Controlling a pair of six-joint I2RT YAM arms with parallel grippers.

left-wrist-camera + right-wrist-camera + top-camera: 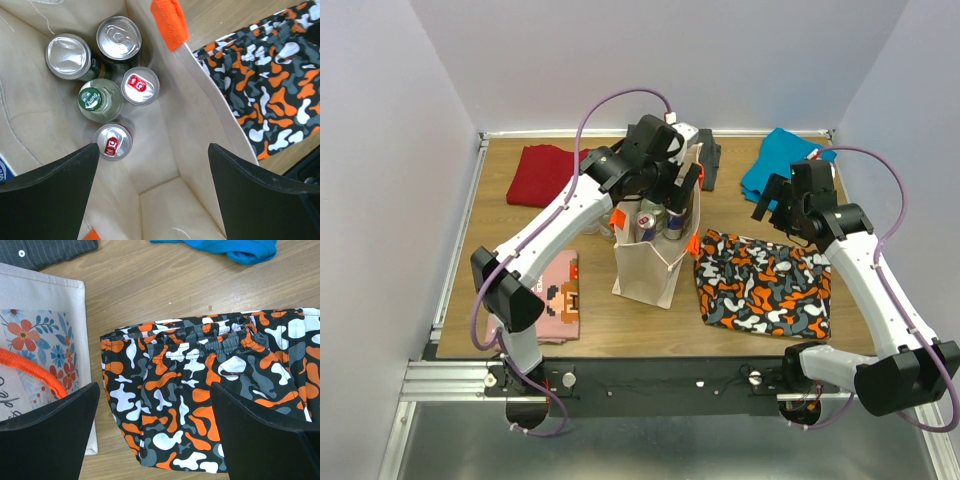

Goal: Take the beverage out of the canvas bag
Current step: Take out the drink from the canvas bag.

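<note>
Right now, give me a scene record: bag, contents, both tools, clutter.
bag: upright, mid-table, top open
contents: two large cans, one green-capped bottle, two small cans with red tabs, all upright
left tool: open, empty, over the bag mouth
right tool: open, empty, over the camo shorts
clutter: red cloth, blue cloth, pink shirt, dark garment
</note>
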